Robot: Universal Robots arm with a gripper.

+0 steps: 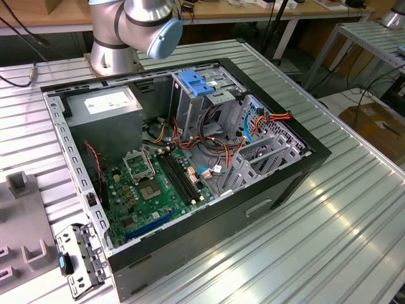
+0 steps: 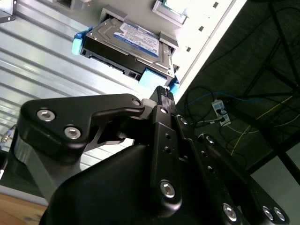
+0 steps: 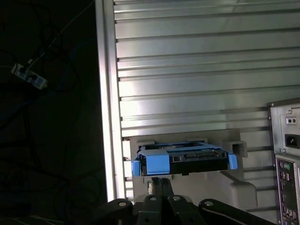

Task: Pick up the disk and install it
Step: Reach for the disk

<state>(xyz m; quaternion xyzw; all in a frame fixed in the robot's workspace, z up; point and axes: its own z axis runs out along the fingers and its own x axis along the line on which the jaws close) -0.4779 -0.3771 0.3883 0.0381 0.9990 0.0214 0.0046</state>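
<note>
Fingers: the gripper [image 2: 164, 91] [image 3: 161, 182] is showing in both wrist views with its two black fingers lying together, side by side, and gripping nothing.

Disk: the disk [image 2: 124, 42] [image 3: 187, 159] is lying flat just ahead of the fingertips, its connector edge facing them and its labelled face turned up. Whether the tips are touching its blue carrier rail cannot be told.

Holder: a grey holder [image 3: 239, 187] is cradling the disk, its raised blocks standing at the disk's ends, to either side of the fingers' line.

Table: the ribbed metal table [image 3: 187, 70] [image 2: 37, 61] is running on beyond the disk, away from the fingertips, and is carrying the holder.

Computer case: the computer case [image 1: 190, 158] is lying open on its side on the table in the exterior view. Its rear panel [image 3: 286, 159] is showing well off to one side of the fingers.

Drive cage: the metal drive cage [image 1: 196, 101] is standing inside the case beside the green motherboard [image 1: 152, 183].
</note>
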